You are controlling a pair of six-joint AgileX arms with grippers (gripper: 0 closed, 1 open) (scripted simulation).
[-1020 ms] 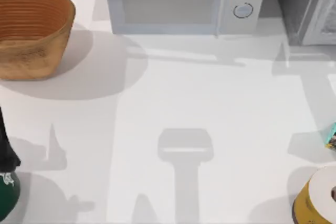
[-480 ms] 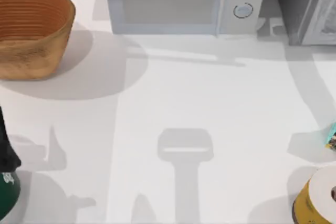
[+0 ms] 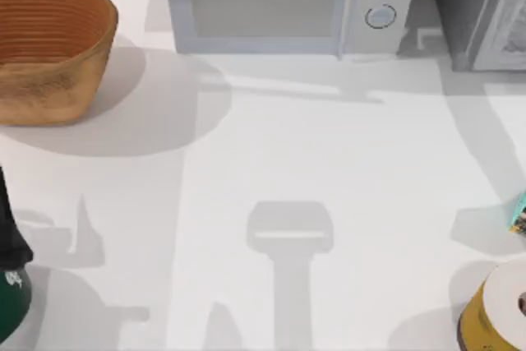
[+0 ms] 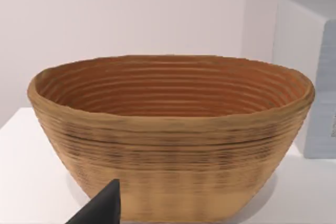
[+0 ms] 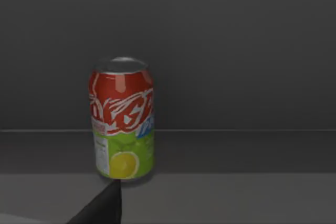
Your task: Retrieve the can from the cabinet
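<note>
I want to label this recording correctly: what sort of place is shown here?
Probably a kitchen counter in a rendered scene: a microwave stands at the back, a woven basket sits at the left, and a drink can stands upright inside a dark cabinet.

basket [image 3: 51, 47] at table's [image 3: 329, 162] far left, microwave [image 3: 288, 2] right of it, can [image 5: 123, 118] upright inside cabinet [image 3: 481, 10]

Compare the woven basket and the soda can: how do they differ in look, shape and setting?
The woven basket is a wide, open, ribbed brown bowl; the soda can is a narrow, closed cylinder printed red and green with a lemon. The basket sits on the bright white table beside the microwave; the can stands inside the dark grey cabinet. Both stand upright and are ungripped.
</note>
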